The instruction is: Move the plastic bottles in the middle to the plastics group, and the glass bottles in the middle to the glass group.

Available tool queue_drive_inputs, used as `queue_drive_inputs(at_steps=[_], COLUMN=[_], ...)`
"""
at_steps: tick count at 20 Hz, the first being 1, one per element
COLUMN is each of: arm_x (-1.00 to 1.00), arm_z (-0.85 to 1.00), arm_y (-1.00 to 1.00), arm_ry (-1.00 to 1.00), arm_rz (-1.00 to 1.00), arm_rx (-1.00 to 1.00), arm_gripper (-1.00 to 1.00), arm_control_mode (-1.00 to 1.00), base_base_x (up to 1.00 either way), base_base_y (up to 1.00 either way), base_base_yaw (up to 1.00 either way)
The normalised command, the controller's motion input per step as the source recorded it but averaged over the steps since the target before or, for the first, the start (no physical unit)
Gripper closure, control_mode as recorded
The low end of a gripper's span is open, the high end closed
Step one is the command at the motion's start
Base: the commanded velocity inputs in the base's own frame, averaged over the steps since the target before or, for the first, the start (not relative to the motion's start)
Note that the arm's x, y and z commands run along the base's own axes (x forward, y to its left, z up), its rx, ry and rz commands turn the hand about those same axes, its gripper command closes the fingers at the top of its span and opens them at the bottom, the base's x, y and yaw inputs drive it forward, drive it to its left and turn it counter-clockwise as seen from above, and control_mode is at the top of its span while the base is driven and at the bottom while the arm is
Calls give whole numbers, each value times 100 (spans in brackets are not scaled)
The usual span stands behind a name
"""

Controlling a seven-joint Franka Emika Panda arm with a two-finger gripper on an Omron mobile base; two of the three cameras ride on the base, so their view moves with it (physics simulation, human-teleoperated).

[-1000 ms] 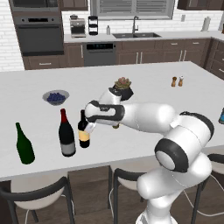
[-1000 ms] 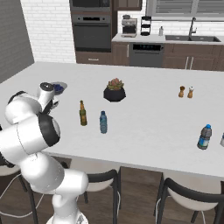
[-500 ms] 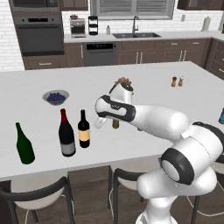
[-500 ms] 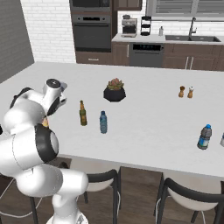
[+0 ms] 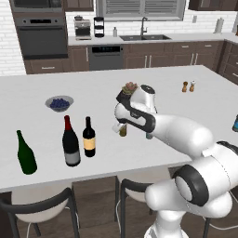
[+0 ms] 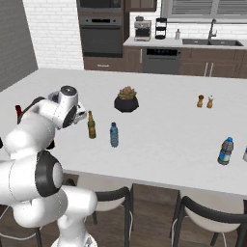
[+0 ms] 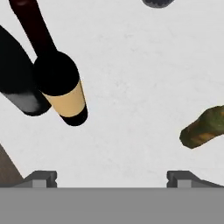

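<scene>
The black wine bottle (image 5: 89, 138) with its tan-yellow label stands free beside the red-topped bottle (image 5: 71, 144); the plain green bottle (image 5: 26, 153) is further left. My gripper (image 5: 119, 126) hovers open just above and left of the slim olive-brown bottle (image 5: 123, 132), holding nothing. In the hand view the fingertips (image 7: 41, 178) are spread wide, with the wine bottle (image 7: 61, 87) upper left and the olive-brown bottle (image 7: 203, 129) at the right. The translucent blue bottle (image 6: 114, 135) stands right of the olive-brown bottle (image 6: 91, 126). The plastics group's blue bottle (image 6: 225, 151) sits far right.
A potted plant (image 5: 130, 88) stands just behind my hand. A bowl of blueberries (image 5: 59, 102) lies behind the glass group, and salt and pepper shakers (image 5: 188, 86) stand at the back right. Chair backs (image 5: 42, 204) line the counter's near edge.
My gripper has let go of the black wine bottle, now standing beside the red-topped bottle, and has swung right to the olive-brown bottle.
</scene>
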Motion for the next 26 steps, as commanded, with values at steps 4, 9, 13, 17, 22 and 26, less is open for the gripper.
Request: queue_drive_inputs(at_steps=[4,9,13,17,22,26], arm_x=[25,45,38,17,28,29], arm_z=[0,0,-12,-12,0,0], arm_y=[-34,-8,-17,-45,-41,-12], arm_ry=[13,8,1,0,0,0], arm_rz=[-31,-32,-27,-17,-7,0], arm_rx=[-4,-10,-6,0,1,4], arm_gripper=[-100,-100,-100,-100,-100,-100], arm_control_mode=[-100,-100,-100,-100,-100,-100], base_base_x=[0,0,0,0,0,0], base_base_y=[0,0,0,0,0,0], base_base_yaw=[0,0,0,0,0,0])
